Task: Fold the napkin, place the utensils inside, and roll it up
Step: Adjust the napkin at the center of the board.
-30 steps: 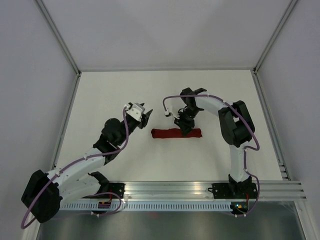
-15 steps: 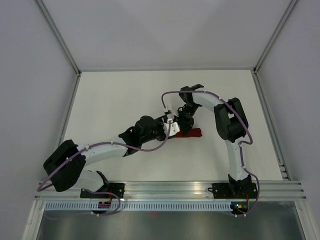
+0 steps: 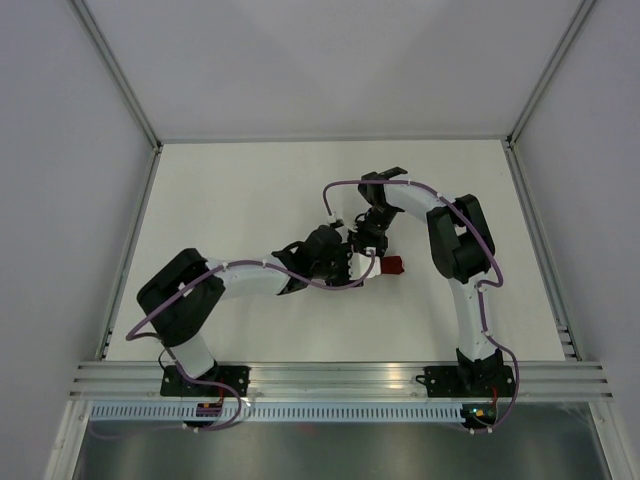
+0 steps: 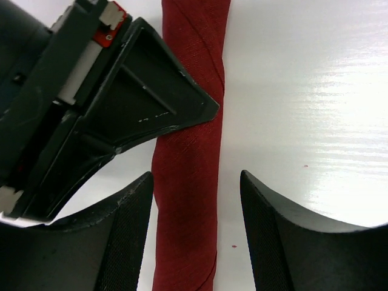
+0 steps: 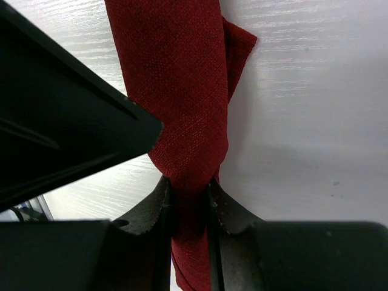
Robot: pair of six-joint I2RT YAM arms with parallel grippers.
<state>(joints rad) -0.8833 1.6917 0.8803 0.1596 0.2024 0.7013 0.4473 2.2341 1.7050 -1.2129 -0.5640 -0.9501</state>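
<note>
The dark red napkin [image 3: 393, 265] lies rolled into a narrow tube on the white table; only its right end shows from above. My right gripper [image 3: 368, 245] is shut on the roll, with the cloth pinched between its fingers in the right wrist view [image 5: 191, 194]. My left gripper [image 3: 352, 262] is open. In the left wrist view it [image 4: 195, 185] straddles the roll [image 4: 191, 151], the left finger close against the cloth and the right finger apart from it. The two grippers are nearly touching. No fork is in sight.
The white table [image 3: 250, 190] is enclosed by pale walls at the back and sides. An aluminium rail [image 3: 340, 378] carrying both arm bases runs along the near edge. The left arm stretches low across the table's middle.
My left arm has swung from the left to the roll and now covers its left part, with open fingers on either side. My right gripper has stayed on the roll.
</note>
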